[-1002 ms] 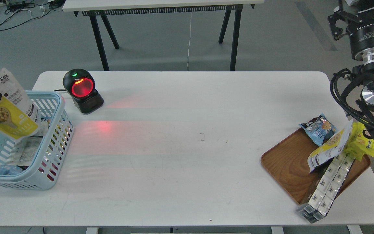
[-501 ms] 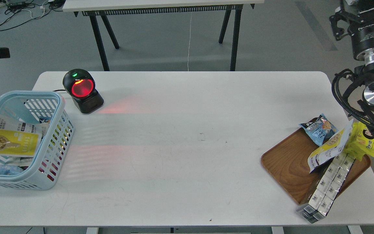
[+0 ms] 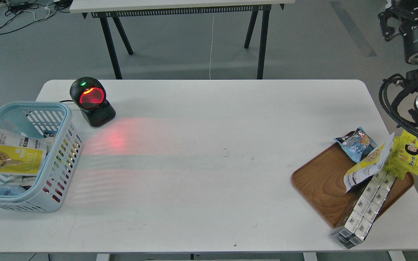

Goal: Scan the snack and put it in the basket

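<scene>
The snack [image 3: 9, 159], a small pouch with a yellow half picturing a scoop of beige balls and a white half with black text, lies flat inside the light blue basket [image 3: 64, 119] at the table's left edge, on top of other packets. Nothing holds it. My left gripper is out of view. My right arm comes in at the right edge; its gripper body [image 3: 410, 21] shows at the top right corner, off the table, with the fingers cut off by the frame edge.
A black barcode scanner [image 3: 92, 101] with a red glowing window stands behind the basket. A brown wooden tray [image 3: 321, 181] at the right front holds a blue packet [image 3: 356, 144], a yellow-white pouch [image 3: 368, 165], a yellow packet [image 3: 408, 154] and white boxes [image 3: 367, 206].
Earlier my left gripper held the snack above the basket. It let go, rose and left the view; the snack now lies in the basket. My right arm drifted up and right.
</scene>
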You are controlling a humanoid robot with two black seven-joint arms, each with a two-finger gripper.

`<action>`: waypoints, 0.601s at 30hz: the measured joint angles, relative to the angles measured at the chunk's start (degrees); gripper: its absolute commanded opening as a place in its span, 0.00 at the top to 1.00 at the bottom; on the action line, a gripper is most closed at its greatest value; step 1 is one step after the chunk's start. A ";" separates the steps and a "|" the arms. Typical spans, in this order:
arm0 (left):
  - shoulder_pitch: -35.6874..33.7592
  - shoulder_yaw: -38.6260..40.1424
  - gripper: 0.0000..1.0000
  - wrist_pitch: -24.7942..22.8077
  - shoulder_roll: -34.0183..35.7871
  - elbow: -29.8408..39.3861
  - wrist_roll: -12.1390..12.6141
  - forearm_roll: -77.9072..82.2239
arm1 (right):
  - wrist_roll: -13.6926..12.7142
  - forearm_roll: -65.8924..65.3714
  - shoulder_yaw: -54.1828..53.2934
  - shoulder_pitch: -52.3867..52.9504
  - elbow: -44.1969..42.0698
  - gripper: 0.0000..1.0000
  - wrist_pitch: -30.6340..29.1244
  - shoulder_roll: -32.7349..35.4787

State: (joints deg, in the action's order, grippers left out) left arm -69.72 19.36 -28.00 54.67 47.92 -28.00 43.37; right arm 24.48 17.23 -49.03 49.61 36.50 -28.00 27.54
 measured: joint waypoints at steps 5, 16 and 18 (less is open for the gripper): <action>0.63 0.02 0.00 0.00 -8.55 -7.21 0.00 -14.66 | -0.53 0.02 0.04 0.01 -0.36 0.01 0.00 0.19; 0.85 0.75 0.00 0.00 -33.49 -35.04 0.00 -40.21 | -0.88 0.12 0.43 -0.53 -0.20 0.01 0.00 -0.41; 1.06 1.66 0.00 0.02 -36.23 -38.18 0.00 -45.41 | -1.20 0.11 0.59 -0.61 -0.03 0.01 0.00 -0.52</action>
State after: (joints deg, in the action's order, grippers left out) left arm -68.66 21.03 -27.97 18.44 9.75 -28.00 -2.03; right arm 23.28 17.34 -48.43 49.00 36.47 -28.00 27.02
